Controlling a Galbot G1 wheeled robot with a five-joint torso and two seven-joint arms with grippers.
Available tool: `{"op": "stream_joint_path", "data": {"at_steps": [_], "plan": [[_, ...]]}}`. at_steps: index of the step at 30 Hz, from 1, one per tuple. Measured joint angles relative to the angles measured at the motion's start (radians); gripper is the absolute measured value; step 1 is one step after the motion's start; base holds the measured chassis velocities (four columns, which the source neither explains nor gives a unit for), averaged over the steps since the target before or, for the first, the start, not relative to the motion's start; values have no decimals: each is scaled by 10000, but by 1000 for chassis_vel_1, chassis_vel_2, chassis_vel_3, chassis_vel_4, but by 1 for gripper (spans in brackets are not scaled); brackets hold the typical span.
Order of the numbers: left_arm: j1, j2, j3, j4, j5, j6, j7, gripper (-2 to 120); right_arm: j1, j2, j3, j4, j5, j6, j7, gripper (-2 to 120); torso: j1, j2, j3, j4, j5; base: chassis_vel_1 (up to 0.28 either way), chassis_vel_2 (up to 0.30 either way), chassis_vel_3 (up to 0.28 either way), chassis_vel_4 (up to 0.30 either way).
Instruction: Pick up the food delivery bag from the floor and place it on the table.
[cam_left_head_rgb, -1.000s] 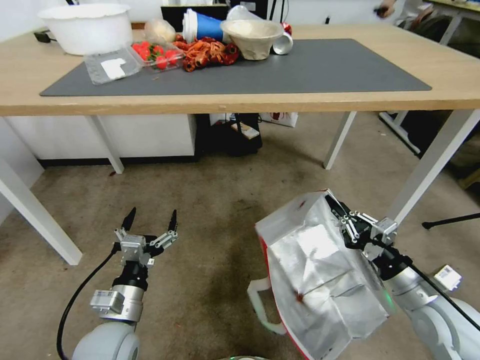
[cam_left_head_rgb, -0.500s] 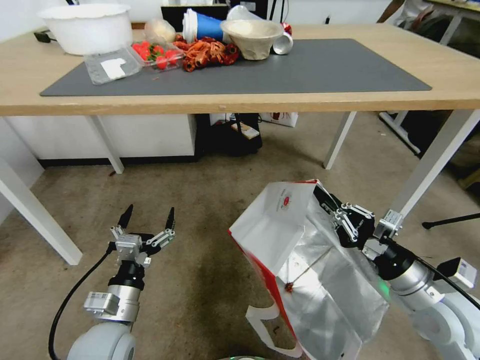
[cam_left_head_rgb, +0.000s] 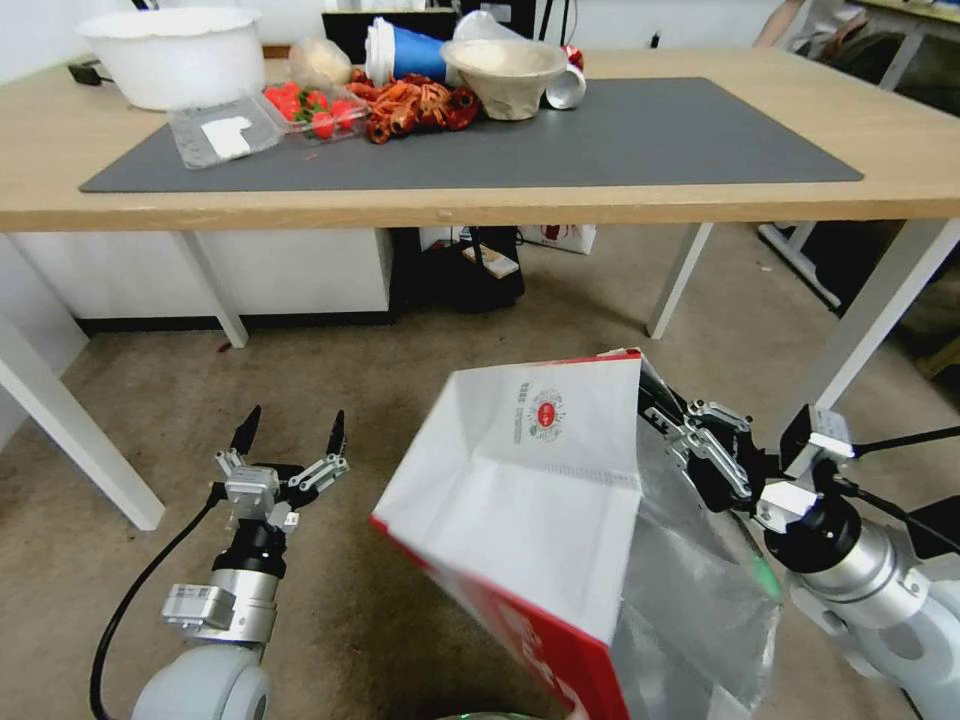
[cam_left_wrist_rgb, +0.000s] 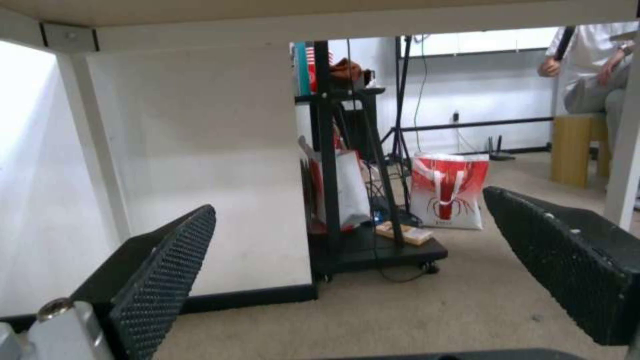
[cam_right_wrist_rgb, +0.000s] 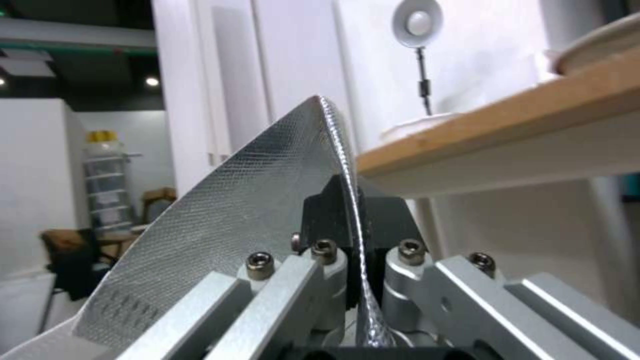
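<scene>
The food delivery bag (cam_left_head_rgb: 540, 490) hangs lifted off the floor (cam_left_head_rgb: 420, 400), tilted, its white face with a small red round logo turned up and its red side low. My right gripper (cam_left_head_rgb: 660, 405) is shut on the bag's silver-lined rim (cam_right_wrist_rgb: 293, 170), which shows pinched between the fingers in the right wrist view. The left gripper (cam_left_head_rgb: 290, 432) hovers open and empty over the carpet to the bag's left, its two black pads (cam_left_wrist_rgb: 167, 270) wide apart. The table (cam_left_head_rgb: 940, 150) with its dark grey mat (cam_left_head_rgb: 620, 140) stands ahead, above the bag.
On the mat's far left sit a white bowl (cam_left_head_rgb: 175, 55), a tray of strawberries (cam_left_head_rgb: 310, 108), red crayfish (cam_left_head_rgb: 415, 105), a paper bowl (cam_left_head_rgb: 505, 75) and a blue cup (cam_left_head_rgb: 405, 50). White table legs (cam_left_head_rgb: 870, 320) stand right and left. A black cart (cam_left_wrist_rgb: 360, 200) stands under the table.
The right gripper has raised and swung the bag up and leftward, so its white logo face now fills the foreground instead of the foil lining. The left arm has barely moved.
</scene>
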Motion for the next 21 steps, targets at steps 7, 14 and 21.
{"op": "stream_joint_path", "data": {"at_steps": [7, 14, 21], "plan": [[-20, -14, 27, 3, -2, -9, -4, 100, 32, -27, 125, 108, 312, -322, -462, 0, 0, 0, 0, -1, 0, 0, 0, 0, 0], [-19, 6, -16, 32, -9, -137, 46, 100, 77, -8, 268, 29, 364, -400, -685, 0, 1, 0, 0, 0, 2, 0, 0, 0, 0], [18, -8, -29, 109, -11, -373, 226, 100, 16, 41, 348, -62, 279, -401, -871, 0, 9, 134, 108, -1, 1, 0, 0, 0, 0]]}}
